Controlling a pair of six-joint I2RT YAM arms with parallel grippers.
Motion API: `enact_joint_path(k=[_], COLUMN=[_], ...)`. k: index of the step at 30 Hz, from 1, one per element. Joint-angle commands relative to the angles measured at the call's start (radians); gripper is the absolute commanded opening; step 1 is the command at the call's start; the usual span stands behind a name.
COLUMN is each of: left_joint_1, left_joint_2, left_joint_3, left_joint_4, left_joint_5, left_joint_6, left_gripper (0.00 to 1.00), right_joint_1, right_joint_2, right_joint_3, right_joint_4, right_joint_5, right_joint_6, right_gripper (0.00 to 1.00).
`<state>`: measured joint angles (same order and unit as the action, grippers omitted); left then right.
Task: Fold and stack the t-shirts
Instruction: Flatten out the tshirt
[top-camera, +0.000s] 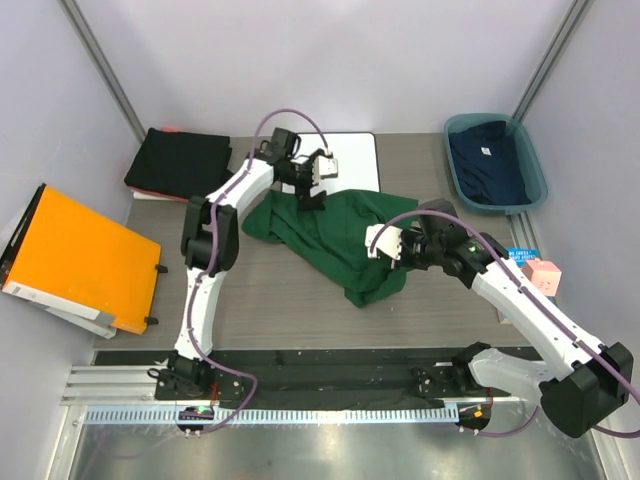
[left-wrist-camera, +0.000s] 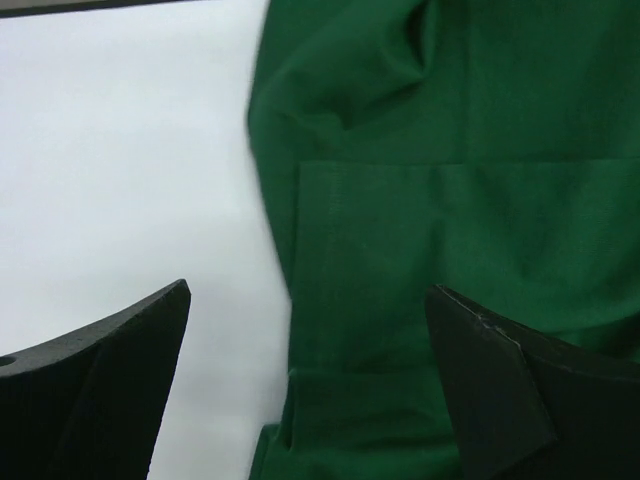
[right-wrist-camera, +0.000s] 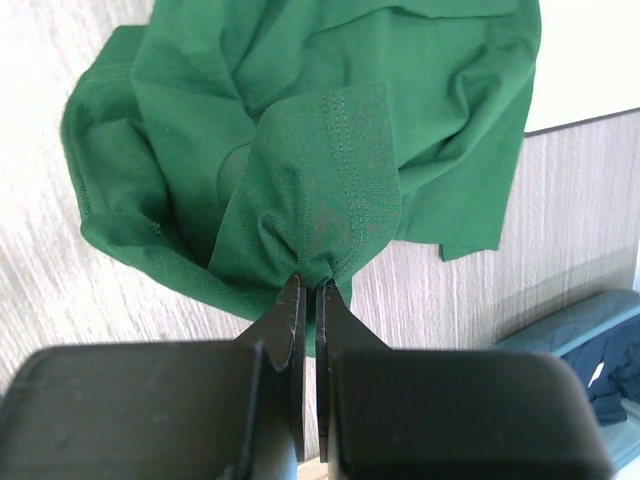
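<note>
Here's the dark green t-shirt (top-camera: 335, 235), crumpled on the desk (top-camera: 270, 300), far edge over the white board (top-camera: 355, 150); right gripper (right-wrist-camera: 308, 288) has its jaws pinched on a hemmed fold, probably to stretch it flat; left gripper (left-wrist-camera: 308, 295) hovers above the cloth, jaws wide apart, holding nothing.

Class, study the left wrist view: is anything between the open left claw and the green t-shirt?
Nothing visible. The left claw hangs open directly over the green t-shirt at its edge, where it lies on the white board. The right claw grips another fold.
</note>
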<state>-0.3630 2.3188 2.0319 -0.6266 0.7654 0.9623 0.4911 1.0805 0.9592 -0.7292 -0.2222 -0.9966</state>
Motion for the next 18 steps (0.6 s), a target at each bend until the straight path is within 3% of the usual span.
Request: enact_joint_path(k=[1, 7, 12, 15, 16, 18], left_joint_1=[-0.03, -0.059, -0.077, -0.085, -0.085, -0.086], left_joint_2=[0.036, 0.08, 0.105, 0.111, 0.114, 0.122], left_joint_3=[0.094, 0.103, 0.108, 0.085, 0.082, 0.076], left_joint_4=[-0.016, 0.166, 0.188, 0.177, 0.163, 0.156], left_joint_5=[0.1, 0.11, 0.173, 0.17, 0.164, 0.14], left_joint_6=[0.131, 0.04, 0.012, 0.054, 0.067, 0.081], left_gripper=[1.0, 1.0, 0.99, 0.88, 0.79, 0.75], right_joint_1=[-0.02, -0.034, -0.054, -0.069, -0.071, -0.077], right_joint_2=[-0.007, -0.01, 0.004, 0.016, 0.022, 0.025], right_joint_3=[0.003, -0.007, 0.0, 0.009, 0.015, 0.021], right_joint_4=[0.07, 0.07, 0.074, 0.077, 0.077, 0.079], right_joint_5=[-0.005, -0.012, -0.023, -0.028, -0.029, -0.034], right_joint_6=[0.042, 0.052, 0.047, 0.047, 0.049, 0.053], right_gripper=[0.01, 0.01, 0.01, 0.01, 0.01, 0.01])
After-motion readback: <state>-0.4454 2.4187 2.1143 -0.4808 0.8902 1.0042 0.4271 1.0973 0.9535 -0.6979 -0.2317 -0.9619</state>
